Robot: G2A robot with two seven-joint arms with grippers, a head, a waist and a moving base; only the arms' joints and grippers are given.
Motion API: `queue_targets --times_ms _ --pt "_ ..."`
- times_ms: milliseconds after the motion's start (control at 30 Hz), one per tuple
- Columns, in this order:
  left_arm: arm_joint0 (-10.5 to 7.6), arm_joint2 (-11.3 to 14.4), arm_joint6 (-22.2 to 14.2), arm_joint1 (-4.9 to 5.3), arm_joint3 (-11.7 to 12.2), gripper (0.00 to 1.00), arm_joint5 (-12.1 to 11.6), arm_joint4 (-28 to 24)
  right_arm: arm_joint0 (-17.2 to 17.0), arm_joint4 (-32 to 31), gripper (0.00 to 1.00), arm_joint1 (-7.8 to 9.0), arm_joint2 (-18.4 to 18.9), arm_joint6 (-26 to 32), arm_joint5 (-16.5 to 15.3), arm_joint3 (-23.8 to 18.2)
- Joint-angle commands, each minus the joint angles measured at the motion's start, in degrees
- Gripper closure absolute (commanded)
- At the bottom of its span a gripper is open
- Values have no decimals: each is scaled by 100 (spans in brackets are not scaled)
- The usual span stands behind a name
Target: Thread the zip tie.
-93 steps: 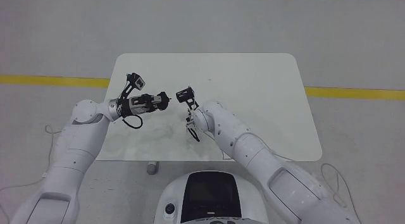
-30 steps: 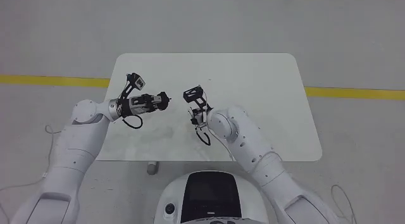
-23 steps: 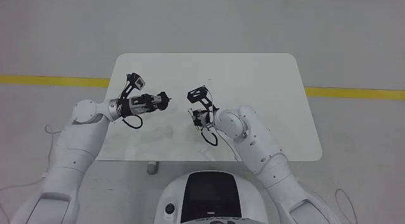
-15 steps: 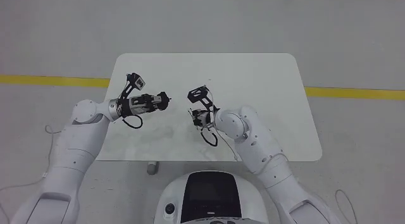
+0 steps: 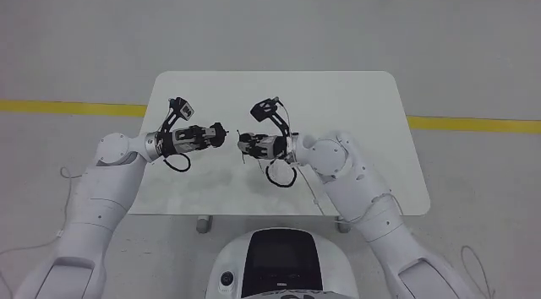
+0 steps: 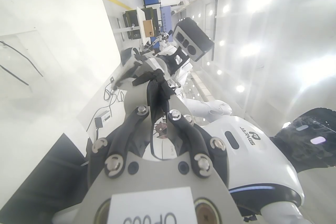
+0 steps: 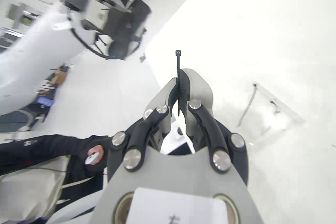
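- Black nylon first: the zip tie (image 7: 178, 62) is pinched between the pads of the right gripper (image 7: 179, 79). Its square head pokes out past the fingertips and its short tail hangs back toward the palm.
- We read that grip as deliberate. The right jaws are clenched low on the strap, so the slot in the head stays bare and something can pass through it.
- The left gripper (image 5: 218, 134) has its jaws pressed together too, with a thin black strand (image 6: 151, 135) trailing back from between the pads. We cannot tell whether it is a second tie or some other strap.
- From above, the two grippers point at each other tip to tip, near but apart, in the air over the white table (image 5: 355, 113). We judge this to be the lining-up step, with nothing threaded yet.
- Holding both pieces aloft makes sense to us — neither strap can drag or snag on the tabletop, and each wrist is free to turn.
- A clear tray (image 7: 278, 104) lies flat on the table off to the side with a few thin strands in it, well out of the way of the meeting point.
- The next move looks delicate to us: the head is small, so a slight twist or sideways offset would send the tip past the slot.
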Motion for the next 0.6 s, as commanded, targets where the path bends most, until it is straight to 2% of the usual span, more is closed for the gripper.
queue_targets --times_ms 0,233,333,433,567 --pt "0 0 0 0 0 100 0 0 -4 -319 100 -5 9 -2 0 5" --pt "0 0 0 0 0 100 0 0 -16 -317 100 -3 17 -34 12 15" --pt "0 0 0 0 0 100 0 0 -69 -371 100 39 131 -323 0 71" --pt "0 0 0 0 0 100 0 0 -98 -98 100 108 126 -308 0 -11" --pt "0 0 0 0 0 100 0 0 -106 276 100 283 71 -337 0 -202"
